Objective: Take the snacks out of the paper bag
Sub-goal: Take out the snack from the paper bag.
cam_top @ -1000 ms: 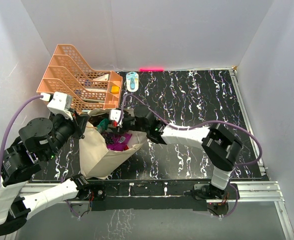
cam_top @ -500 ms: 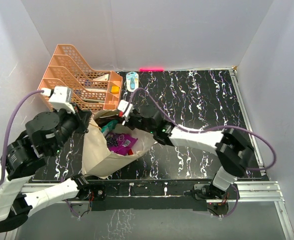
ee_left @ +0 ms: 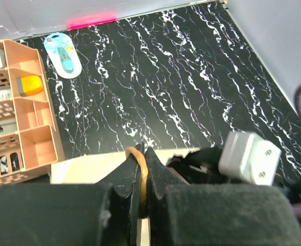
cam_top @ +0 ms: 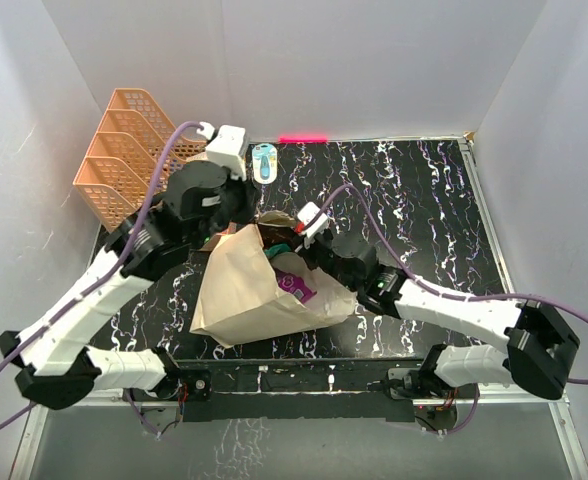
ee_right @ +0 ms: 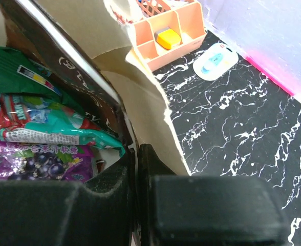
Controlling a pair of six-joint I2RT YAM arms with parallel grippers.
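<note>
The words on the snacks (ee_right: 48, 133) are too blurry to read. The purple pouch (ee_right: 33, 166) has grapes on it. They all lie inside the paper bag (cam_top: 244, 295). The left gripper (ee_left: 142, 156) reaches over and pinches the cord handle (ee_left: 143, 179). The right gripper (ee_right: 136, 154) reaches in low, squeezing a dark brown snack packet's edge.

Even, diffuse light from above fills the enclosure; the white walls (cam_top: 354, 60) read bright and the overhead view is sharp throughout. Shadows are soft and short, pooling under the arms and beside the paper bag (cam_top: 239, 290). The black marbled table (cam_top: 424, 200) shows no strong glare; the pink strip (cam_top: 303, 138) glows oversaturated. In the wrist views the left gripper (ee_left: 139, 154) and right gripper (ee_right: 135, 154) appear dark and soft-focused, the table beyond crisp. The snacks (ee_right: 33, 138) lie in shade with faint foil highlights
</note>
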